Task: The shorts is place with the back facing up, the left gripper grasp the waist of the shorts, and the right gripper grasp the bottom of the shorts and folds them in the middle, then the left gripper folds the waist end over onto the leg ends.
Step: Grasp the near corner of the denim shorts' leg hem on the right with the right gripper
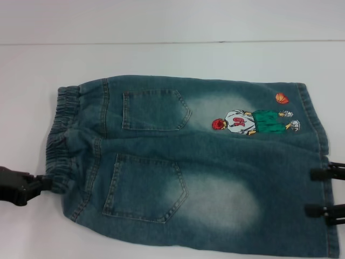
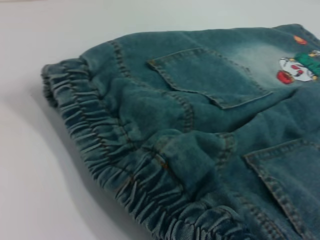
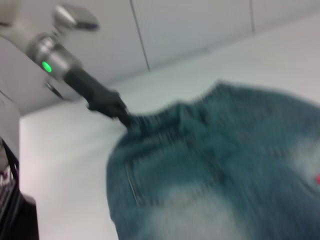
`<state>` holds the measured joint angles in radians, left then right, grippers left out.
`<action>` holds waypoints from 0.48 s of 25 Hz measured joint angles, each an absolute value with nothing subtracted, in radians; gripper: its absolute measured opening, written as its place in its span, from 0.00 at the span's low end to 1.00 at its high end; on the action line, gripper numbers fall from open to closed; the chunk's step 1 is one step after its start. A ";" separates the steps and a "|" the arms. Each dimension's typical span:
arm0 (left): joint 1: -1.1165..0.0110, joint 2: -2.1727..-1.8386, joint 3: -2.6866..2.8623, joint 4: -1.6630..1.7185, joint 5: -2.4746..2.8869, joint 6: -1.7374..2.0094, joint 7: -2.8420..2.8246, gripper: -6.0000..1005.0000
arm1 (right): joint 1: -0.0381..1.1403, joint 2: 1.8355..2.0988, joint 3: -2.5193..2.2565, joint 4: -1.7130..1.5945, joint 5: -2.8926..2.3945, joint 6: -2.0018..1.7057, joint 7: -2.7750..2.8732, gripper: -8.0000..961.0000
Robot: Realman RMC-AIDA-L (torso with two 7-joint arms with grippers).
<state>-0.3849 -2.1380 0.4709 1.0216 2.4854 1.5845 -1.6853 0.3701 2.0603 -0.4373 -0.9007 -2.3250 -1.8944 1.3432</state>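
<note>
The denim shorts [image 1: 205, 167] lie flat, back up, both patch pockets showing. The ruffled waist [image 1: 62, 140] is at the left and the straight leg hems [image 1: 323, 140] at the right, near the cartoon player [image 1: 253, 121]. My left gripper [image 1: 48, 183] is at the near end of the waist, shut on the band. The right wrist view shows the left gripper [image 3: 122, 116] pinching that edge of the shorts [image 3: 215, 165]. My right gripper [image 1: 322, 192] is open at the near leg's hem, its two fingers spread over the edge. The left wrist view shows the waist [image 2: 110, 150] up close.
The white table [image 1: 161, 59] runs bare beyond the shorts and to their left. The shorts reach nearly to the near edge of the head view. The left arm [image 3: 47, 65], with its green light, angles down from above the table.
</note>
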 joint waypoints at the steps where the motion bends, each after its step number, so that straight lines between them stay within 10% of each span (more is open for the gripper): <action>1: -0.385 -2.138 0.471 1.022 2.484 1.588 -1.685 0.07 | 0.374 2.060 -0.437 -0.933 -2.358 -1.902 1.386 0.98; 12: -0.399 -2.143 0.471 1.014 2.489 1.589 -1.686 0.07 | 0.451 2.040 -0.520 -1.128 -2.724 -1.986 1.709 0.98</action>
<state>-0.3992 -2.1430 0.4709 1.0143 2.4885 1.5887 -1.6858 0.4507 2.0399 -0.5204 -1.1281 -2.7236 -1.9862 1.7091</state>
